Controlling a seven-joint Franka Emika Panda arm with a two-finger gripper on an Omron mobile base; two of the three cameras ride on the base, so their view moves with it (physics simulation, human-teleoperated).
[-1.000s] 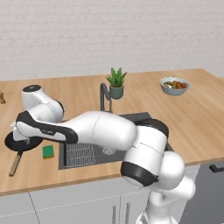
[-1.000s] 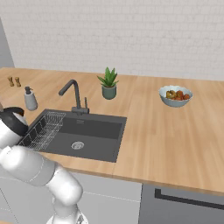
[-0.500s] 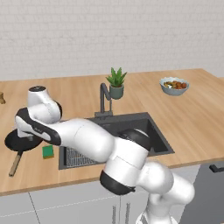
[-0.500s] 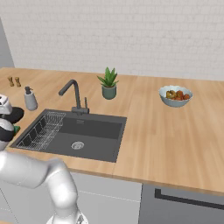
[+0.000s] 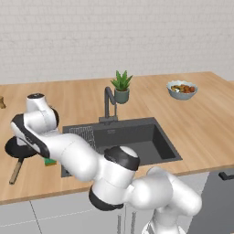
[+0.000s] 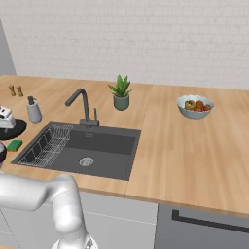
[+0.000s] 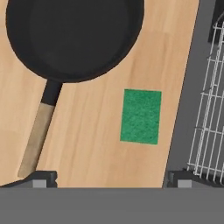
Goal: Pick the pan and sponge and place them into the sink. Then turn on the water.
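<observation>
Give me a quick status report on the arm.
Gripper open, empty, above the counter. Pan and sponge lie apart on the wood beside the sink. Nothing between them.

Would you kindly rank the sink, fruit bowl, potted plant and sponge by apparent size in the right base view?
1. sink
2. fruit bowl and potted plant, too alike to rank
3. sponge

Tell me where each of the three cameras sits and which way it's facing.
Left base view: behind-left, facing the sink; white arm reaches left over the pan.
Right base view: behind-right, facing the same sink and faucet; arm at lower left.
Hand view: straight down on pan and sponge; open claw tips at bottom.
</observation>
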